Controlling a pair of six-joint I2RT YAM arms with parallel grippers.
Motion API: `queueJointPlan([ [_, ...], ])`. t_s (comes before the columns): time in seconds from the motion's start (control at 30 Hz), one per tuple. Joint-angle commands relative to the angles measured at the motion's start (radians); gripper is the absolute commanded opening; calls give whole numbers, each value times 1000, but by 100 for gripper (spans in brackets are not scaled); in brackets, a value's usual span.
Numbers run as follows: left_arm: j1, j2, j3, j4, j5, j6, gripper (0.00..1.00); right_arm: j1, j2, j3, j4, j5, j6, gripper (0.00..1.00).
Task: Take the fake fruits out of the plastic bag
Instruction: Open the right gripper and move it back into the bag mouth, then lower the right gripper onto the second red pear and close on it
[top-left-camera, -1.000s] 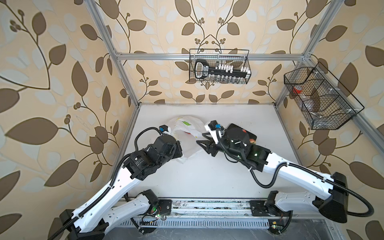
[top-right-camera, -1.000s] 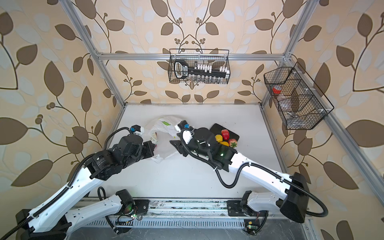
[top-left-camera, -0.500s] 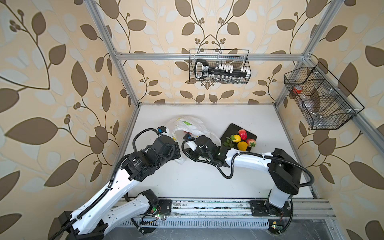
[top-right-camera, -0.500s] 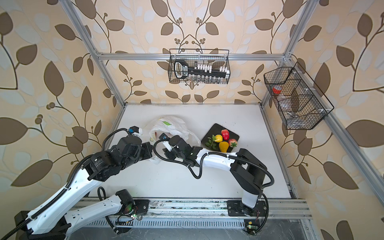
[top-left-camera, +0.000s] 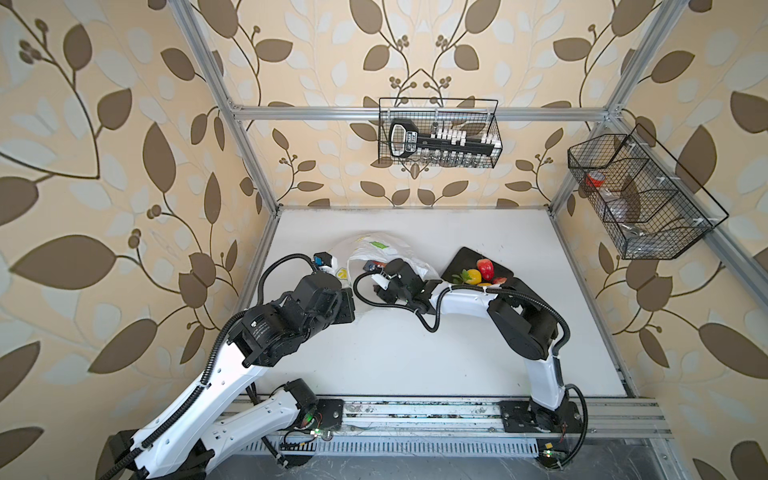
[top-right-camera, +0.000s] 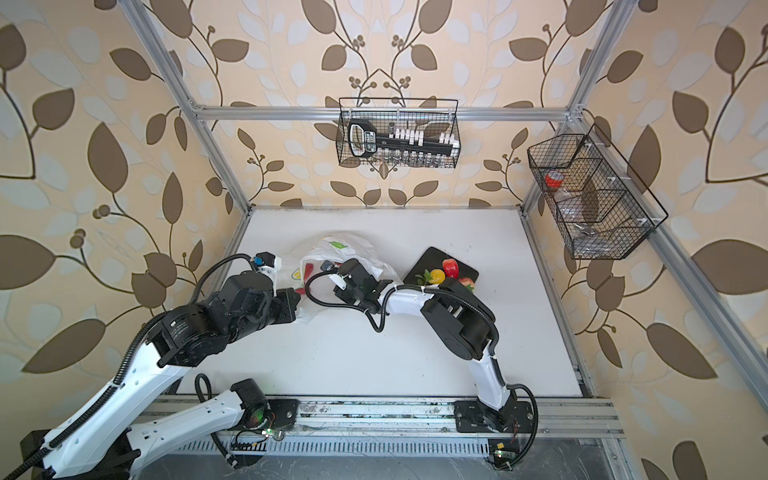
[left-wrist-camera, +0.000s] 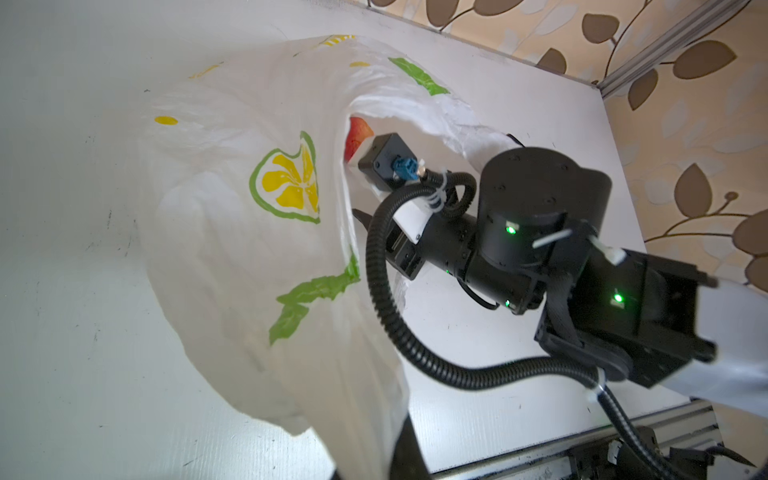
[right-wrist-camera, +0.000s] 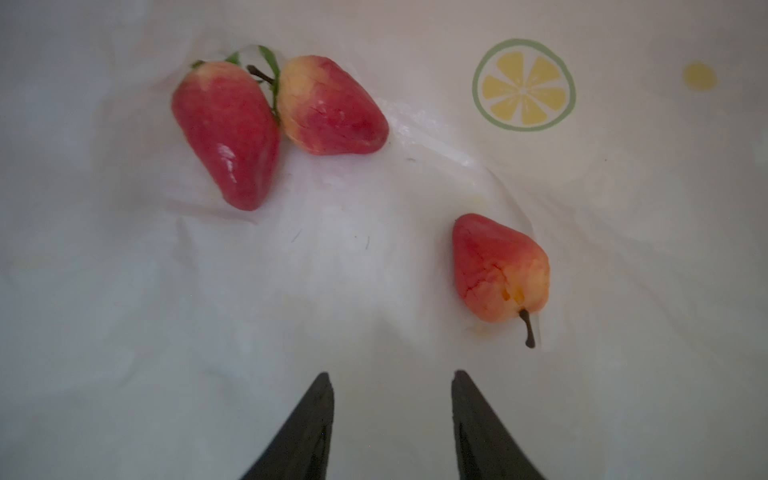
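plastic bag (top-left-camera: 395, 249): lies crumpled on the white table (top-left-camera: 415, 353), left of centre and toward the back. Its mouth gapes toward the right arm. Lemon-slice and green-leaf print shows on the film.
left gripper (left-wrist-camera: 376, 467): jaws pressed together on a gathered edge of the plastic bag. In the left wrist view the film runs taut from the pinch.
right gripper (right-wrist-camera: 390, 376): reached in through the bag's mouth. Jaws spread with nothing between them, tips short of every fruit. Whether the tips touch the film cannot be told.
fruit in the bag: three show in the right wrist view. The long red fruit (right-wrist-camera: 226, 133) and the red-and-cream fruit (right-wrist-camera: 328, 108) touch at their green-leafed ends. The pear-shaped fruit (right-wrist-camera: 500, 270) lies apart from the pair, stalk toward the camera, nearest the gripper.
bag mouth, left wrist view: a reddish fruit (left-wrist-camera: 356, 133) shows just beyond the right arm's camera. Which of the three it is cannot be told.
dark tray (top-left-camera: 467, 259): on the table just right of the bag, its near edge hidden by the right arm.
fruit on the tray: a glossy red fruit (top-left-camera: 485, 269) touching a yellow fruit (top-left-camera: 473, 275). A pink-red fruit (top-left-camera: 498, 281) sits at the near edge, partly hidden by the arm.
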Motion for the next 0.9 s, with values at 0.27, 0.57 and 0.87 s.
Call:
queueJointPlan([
  [0.27,-3,54,20,30,177,145,0,-69,39,111,-76,-42,728,66],
  [0.57,-3,73,-9,75,228,125,0,-87,132,265,-113,91,1078,70],
  [0.87,-2,98,-3,102,262,117,0,-93,228,331,-135,117,1253,74],
])
